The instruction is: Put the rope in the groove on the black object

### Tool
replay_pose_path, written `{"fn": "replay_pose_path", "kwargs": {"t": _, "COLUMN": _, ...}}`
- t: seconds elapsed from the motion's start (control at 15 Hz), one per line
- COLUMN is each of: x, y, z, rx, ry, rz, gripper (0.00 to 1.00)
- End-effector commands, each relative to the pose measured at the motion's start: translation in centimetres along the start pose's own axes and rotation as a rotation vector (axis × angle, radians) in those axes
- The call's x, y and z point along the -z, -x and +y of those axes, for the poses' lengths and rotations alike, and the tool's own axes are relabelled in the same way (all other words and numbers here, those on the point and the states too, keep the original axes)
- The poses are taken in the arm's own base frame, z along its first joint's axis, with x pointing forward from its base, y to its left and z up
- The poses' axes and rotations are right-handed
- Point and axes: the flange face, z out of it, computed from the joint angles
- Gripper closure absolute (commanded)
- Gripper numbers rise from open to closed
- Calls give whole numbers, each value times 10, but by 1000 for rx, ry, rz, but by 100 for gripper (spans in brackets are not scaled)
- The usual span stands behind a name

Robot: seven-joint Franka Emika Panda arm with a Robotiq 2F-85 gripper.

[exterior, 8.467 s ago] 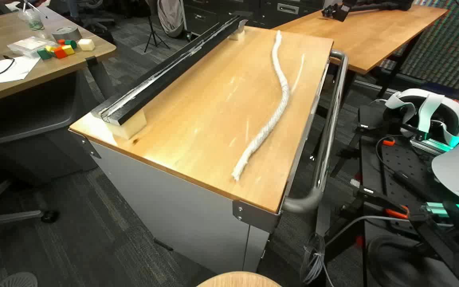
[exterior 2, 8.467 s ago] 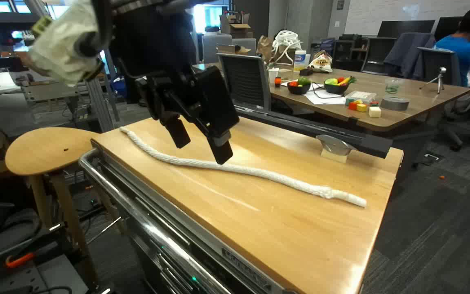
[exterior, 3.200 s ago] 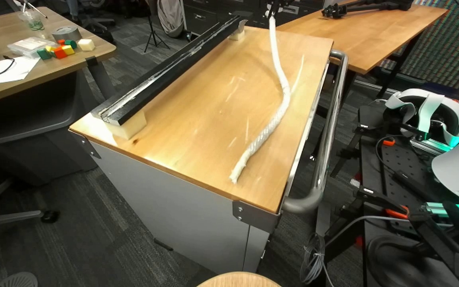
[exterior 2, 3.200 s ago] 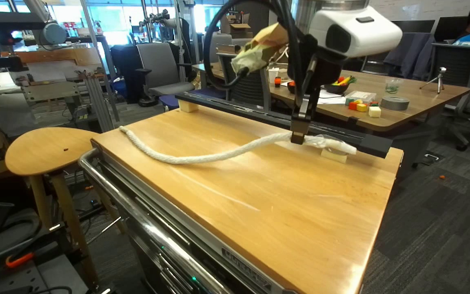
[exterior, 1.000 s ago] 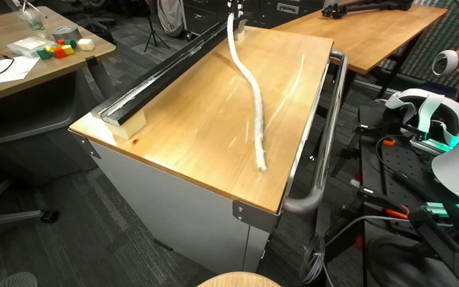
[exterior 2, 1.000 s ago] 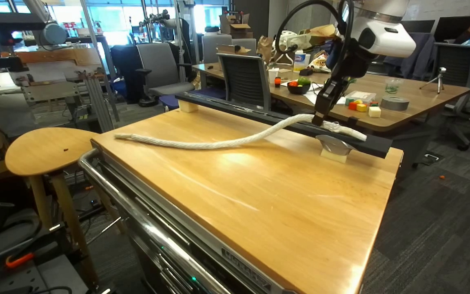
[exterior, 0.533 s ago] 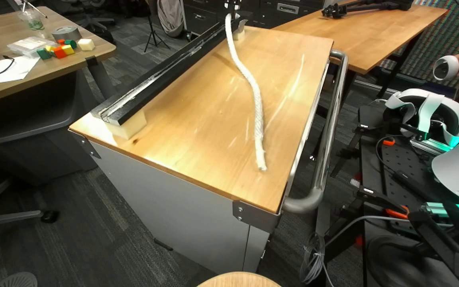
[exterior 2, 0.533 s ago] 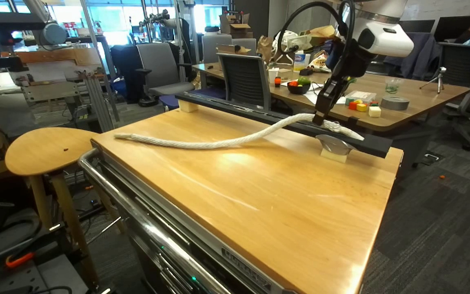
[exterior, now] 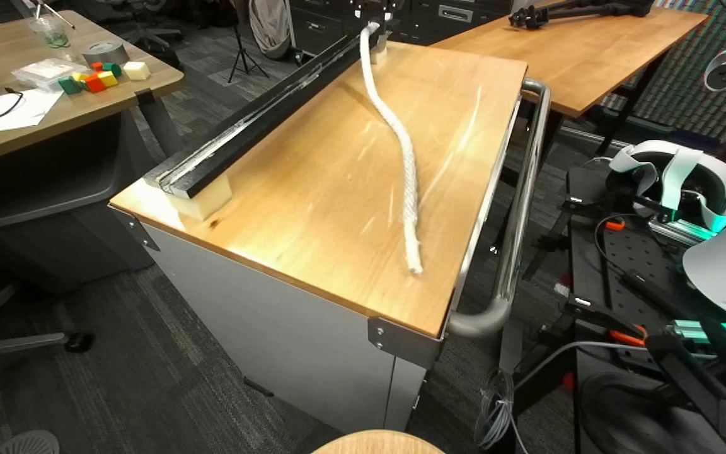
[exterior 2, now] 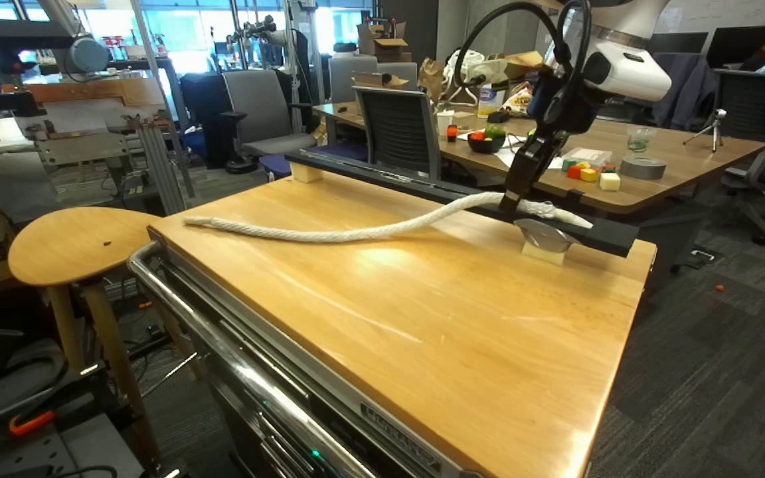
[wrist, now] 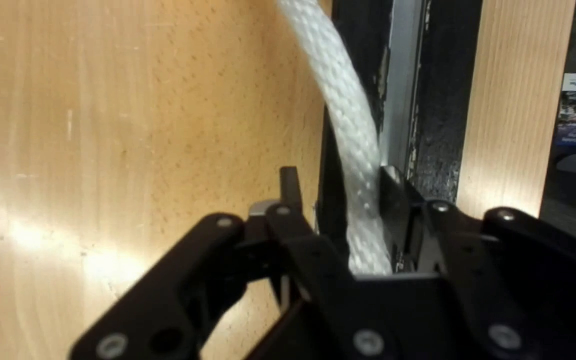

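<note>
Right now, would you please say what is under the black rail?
Pale blocks sit under the black rail near both ends, on the wooden tabletop; a grey metal piece shows by one. The rail's underside and some tabletop beneath are covered.

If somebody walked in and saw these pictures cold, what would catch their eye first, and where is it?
Probably the white rope: in an exterior view it curves across the wooden tabletop, one end over the black rail at the far edge. Next, in the wrist view, the dark jaws, standing apart with the rope between them. Then perhaps the white headset, at the right of an exterior view.
</note>
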Motion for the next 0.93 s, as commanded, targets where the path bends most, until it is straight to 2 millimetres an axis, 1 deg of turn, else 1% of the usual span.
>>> {"fn": "replay_pose_path", "kwargs": {"t": 0.0, "x": 33, "y": 10, "z": 6, "rx": 55, "ry": -6, "rz": 2, "gripper": 24}}
{"fn": "replay_pose_path", "kwargs": {"t": 0.07, "x": 43, "y": 12, "z": 7, "rx": 86, "ry": -27, "rz": 33, "gripper": 18}}
{"fn": "replay_pose_path", "kwargs": {"t": 0.13, "x": 57, "y": 16, "z": 10, "rx": 137, "ry": -48, "rz": 80, "gripper": 9}}
{"fn": "replay_pose_path", "kwargs": {"t": 0.2, "x": 70, "y": 21, "z": 13, "rx": 177, "ry": -60, "rz": 118, "gripper": 3}}
{"fn": "replay_pose_path", "kwargs": {"t": 0.27, "x": 82, "y": 29, "z": 20, "rx": 223, "ry": -63, "rz": 143, "gripper": 0}}
{"fn": "replay_pose_path", "kwargs": {"t": 0.4, "x": 102, "y": 42, "z": 34, "rx": 317, "ry": -61, "rz": 198, "gripper": 0}}
{"fn": "replay_pose_path", "kwargs": {"t": 0.53, "x": 113, "y": 52, "z": 49, "rx": 418, "ry": -96, "rz": 228, "gripper": 0}}
{"fn": "replay_pose_path", "kwargs": {"t": 0.6, "x": 105, "y": 37, "z": 25, "rx": 330, "ry": -72, "rz": 195, "gripper": 0}}
{"fn": "replay_pose_path", "kwargs": {"t": 0.73, "x": 113, "y": 45, "z": 37, "rx": 379, "ry": -89, "rz": 206, "gripper": 0}}
{"fn": "replay_pose_path", "kwargs": {"t": 0.87, "x": 113, "y": 46, "z": 44, "rx": 391, "ry": -87, "rz": 203, "gripper": 0}}
